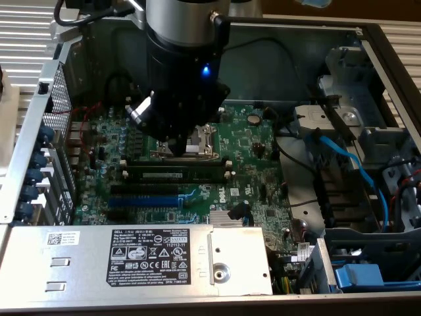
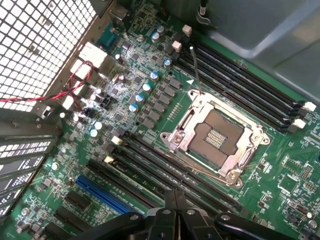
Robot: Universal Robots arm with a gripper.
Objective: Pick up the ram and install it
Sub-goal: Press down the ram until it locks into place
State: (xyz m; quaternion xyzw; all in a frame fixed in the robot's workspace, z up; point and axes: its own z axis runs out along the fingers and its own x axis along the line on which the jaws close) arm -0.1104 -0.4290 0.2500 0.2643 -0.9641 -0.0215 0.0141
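Green circuit board, the motherboard (image 1: 256, 151), is seen lying inside an open computer case (image 1: 368, 39), and the silver processor socket (image 2: 215, 137) at its middle serves as the landmark. The robot arm (image 1: 184, 59) is held directly above the socket in the exterior view, covering most of it. The pincer (image 2: 175, 200) is seen in the wrist view with its two dark fingers (image 2: 170, 197) pressed together and nothing between them, hanging over the black memory slots (image 2: 165, 172) just beside the socket. The ram (image 1: 181, 175) is found seated in one of those slots, on the side of the socket toward the blue expansion slot (image 1: 143, 201), its white label strip facing up. More black slots (image 2: 245, 87) are seen on the socket's far side. A grey power supply (image 1: 138, 260) is placed beyond the blue slot, well apart from the socket.
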